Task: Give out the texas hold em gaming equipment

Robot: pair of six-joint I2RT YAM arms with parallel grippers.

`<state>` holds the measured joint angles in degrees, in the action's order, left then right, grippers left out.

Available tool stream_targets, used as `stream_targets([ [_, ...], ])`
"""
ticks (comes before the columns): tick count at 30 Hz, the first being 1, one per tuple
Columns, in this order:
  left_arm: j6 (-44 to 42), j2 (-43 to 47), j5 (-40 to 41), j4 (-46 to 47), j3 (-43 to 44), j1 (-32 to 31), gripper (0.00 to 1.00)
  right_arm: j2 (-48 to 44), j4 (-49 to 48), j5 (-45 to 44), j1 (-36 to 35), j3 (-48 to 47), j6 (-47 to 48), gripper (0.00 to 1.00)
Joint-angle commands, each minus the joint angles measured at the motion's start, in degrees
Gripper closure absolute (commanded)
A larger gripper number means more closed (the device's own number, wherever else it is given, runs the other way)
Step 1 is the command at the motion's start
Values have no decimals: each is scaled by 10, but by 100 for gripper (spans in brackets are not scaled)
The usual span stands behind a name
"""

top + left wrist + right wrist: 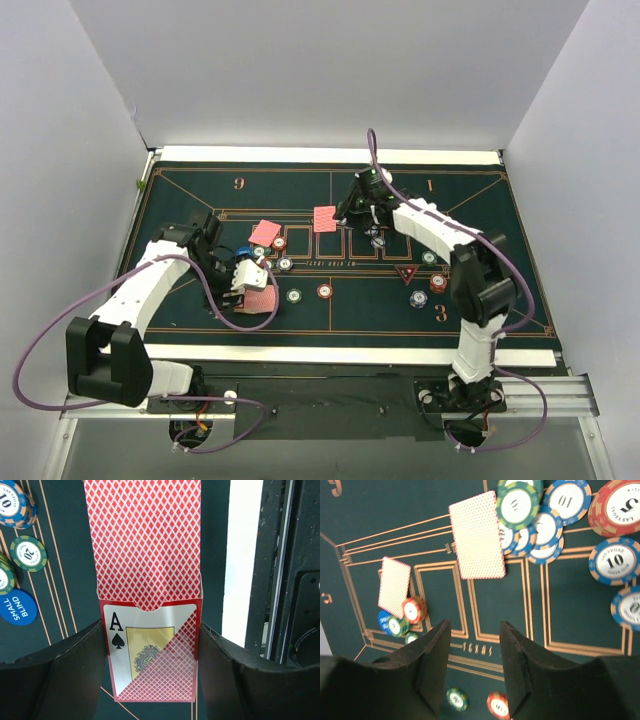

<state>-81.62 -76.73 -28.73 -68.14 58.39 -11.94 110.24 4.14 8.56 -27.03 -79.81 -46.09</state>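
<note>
My left gripper (pixel 252 283) is shut on a red card box (pixel 150 652) with an ace of spades face, a red-backed card (pixel 147 540) sticking out of its open end; it shows near the mat's front left (pixel 262 303). My right gripper (pixel 347 213) is open and empty above the mat's middle, beside a face-down card (pixel 326 218). In the right wrist view that card (pixel 476 535) lies ahead of the fingers (pixel 437 650), and a second card (pixel 395 586) lies at left, also seen from above (pixel 266 232). A blue small-blind button (pixel 20 607) lies left of the box.
The dark green felt mat (pixel 300 190) has chips scattered: a red chip (pixel 325 291), green chips (pixel 294 295), blue and red chips at right (pixel 418 299), and a cluster (pixel 545 515) by the right gripper. A red triangle marker (pixel 405 272) lies right of centre. White walls enclose the table.
</note>
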Motion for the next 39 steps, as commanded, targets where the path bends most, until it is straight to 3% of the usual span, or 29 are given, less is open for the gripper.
stream_targets([
  [1, 16, 34, -40, -31, 36, -10, 100, -120, 71, -84, -22, 23, 18, 59],
  [5, 23, 42, -40, -43, 40, -15, 100, -222, 45, -54, -49, 102, -4, 52],
  [9, 30, 55, -39, -51, 43, -19, 100, -315, -27, 34, -114, 190, -44, 36],
  [13, 38, 68, -37, -54, 42, -22, 100, -331, -59, 60, -189, 223, -73, 26],
  [17, 46, 76, -34, -56, 45, -23, 100, -318, -76, 55, -245, 226, -84, 25],
  [28, 67, 76, -33, -72, 107, -27, 100, -249, -164, 68, -285, 207, -120, 25],
  [39, 84, 59, -54, -91, 158, -29, 100, -240, -395, 87, -296, 288, -204, 25],
])
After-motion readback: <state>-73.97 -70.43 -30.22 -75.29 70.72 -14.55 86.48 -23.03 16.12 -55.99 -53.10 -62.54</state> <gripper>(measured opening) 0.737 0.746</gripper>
